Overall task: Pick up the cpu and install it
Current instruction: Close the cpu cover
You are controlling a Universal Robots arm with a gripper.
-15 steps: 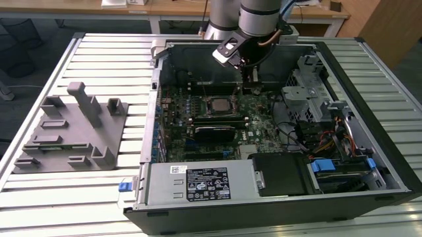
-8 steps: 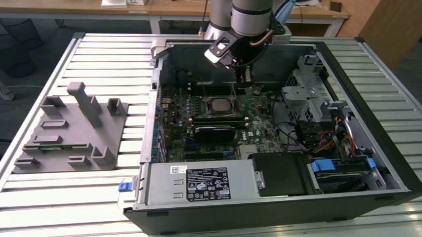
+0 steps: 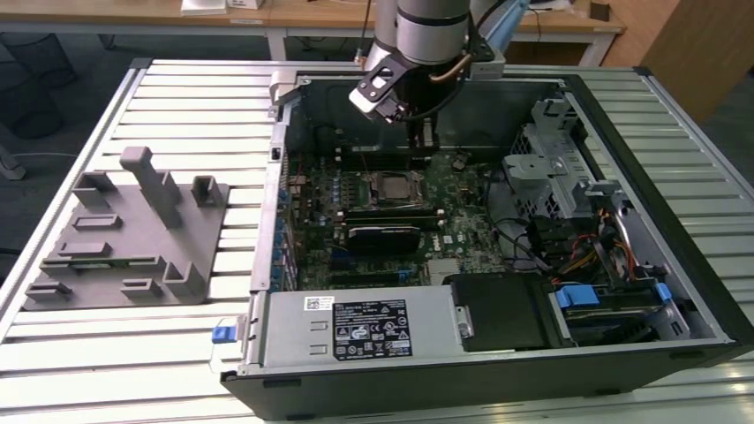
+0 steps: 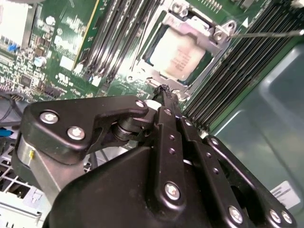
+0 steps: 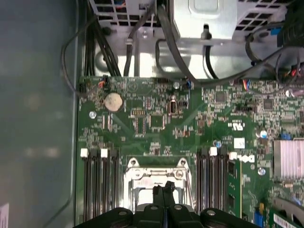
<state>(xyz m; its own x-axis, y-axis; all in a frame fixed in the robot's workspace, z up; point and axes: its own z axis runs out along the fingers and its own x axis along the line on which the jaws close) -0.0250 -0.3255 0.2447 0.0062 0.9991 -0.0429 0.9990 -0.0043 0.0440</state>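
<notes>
The cpu (image 4: 178, 56) lies flat in its socket on the green motherboard (image 3: 454, 190), its pale silver top showing through the metal socket frame (image 4: 209, 33). In the exterior view the cpu (image 3: 393, 185) sits mid-board inside the open computer case (image 3: 613, 291). My gripper (image 3: 419, 134) hangs above the board, a little behind the socket toward the case's back wall. Both wrist views show the black fingertips (image 4: 164, 91) pressed together with nothing between them, just short of the socket frame (image 5: 154, 173). The gripper (image 5: 164, 189) is shut and touches nothing.
Black memory slots (image 4: 118, 33) flank the socket on both sides. Cables and a metal drive cage (image 3: 548, 163) fill the case at the exterior view's right. A big grey plastic block (image 3: 130, 238) with upright posts stands on the slatted table (image 3: 200, 88) at the exterior view's left.
</notes>
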